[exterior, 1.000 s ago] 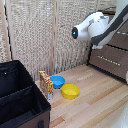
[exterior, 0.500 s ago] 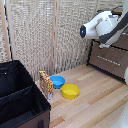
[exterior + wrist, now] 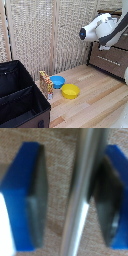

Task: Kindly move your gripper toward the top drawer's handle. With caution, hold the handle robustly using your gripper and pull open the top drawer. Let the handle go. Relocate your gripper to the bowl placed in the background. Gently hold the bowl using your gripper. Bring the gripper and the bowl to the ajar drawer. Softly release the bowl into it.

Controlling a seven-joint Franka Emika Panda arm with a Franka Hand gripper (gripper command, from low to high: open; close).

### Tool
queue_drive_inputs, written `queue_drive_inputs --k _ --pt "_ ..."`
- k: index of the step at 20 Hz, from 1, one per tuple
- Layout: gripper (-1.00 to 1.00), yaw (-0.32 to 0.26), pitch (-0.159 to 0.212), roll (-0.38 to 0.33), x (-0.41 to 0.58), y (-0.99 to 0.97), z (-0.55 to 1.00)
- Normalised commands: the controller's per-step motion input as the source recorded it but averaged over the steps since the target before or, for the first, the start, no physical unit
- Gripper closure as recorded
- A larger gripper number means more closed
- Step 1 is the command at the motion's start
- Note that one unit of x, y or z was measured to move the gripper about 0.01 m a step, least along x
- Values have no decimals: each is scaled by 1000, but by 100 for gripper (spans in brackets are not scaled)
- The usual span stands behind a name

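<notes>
In the wrist view the silver bar handle (image 3: 82,188) runs between my gripper's (image 3: 72,198) two blue-tipped fingers (image 3: 27,193). The jaws stand apart: one pad is close to or touching the bar, and a gap shows on the other side. In the exterior view the white arm reaches to the dark brown dresser at the right, and the gripper (image 3: 105,46) is against the top drawer (image 3: 120,44), hiding its handle. The drawer looks closed. The blue bowl (image 3: 57,81) sits on the wooden table top by the screen, far from the gripper.
A yellow bowl (image 3: 70,91) lies beside the blue one. An orange patterned box (image 3: 46,84) stands next to a large black fabric box (image 3: 20,100) at the exterior view's left. A bamboo screen (image 3: 45,35) stands behind. A lower drawer (image 3: 109,60) sits below the gripper.
The arm has moved toward the exterior view's right and closer to the dresser. The bowls and boxes have not moved.
</notes>
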Motion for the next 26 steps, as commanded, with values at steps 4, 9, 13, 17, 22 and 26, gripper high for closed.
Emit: queue_drive_inputs --k 4,9,13,17,22,26 --pt "100 41 24 361 55 272 81" --pt "100 31 11 284 76 631 10" --pt "100 17 0 144 132 841 0" --pt "100 9 0 34 78 923 41" --pt "100 -13 -14 -16 30 815 38" --pt "-100 14 0 -13 24 102 1"
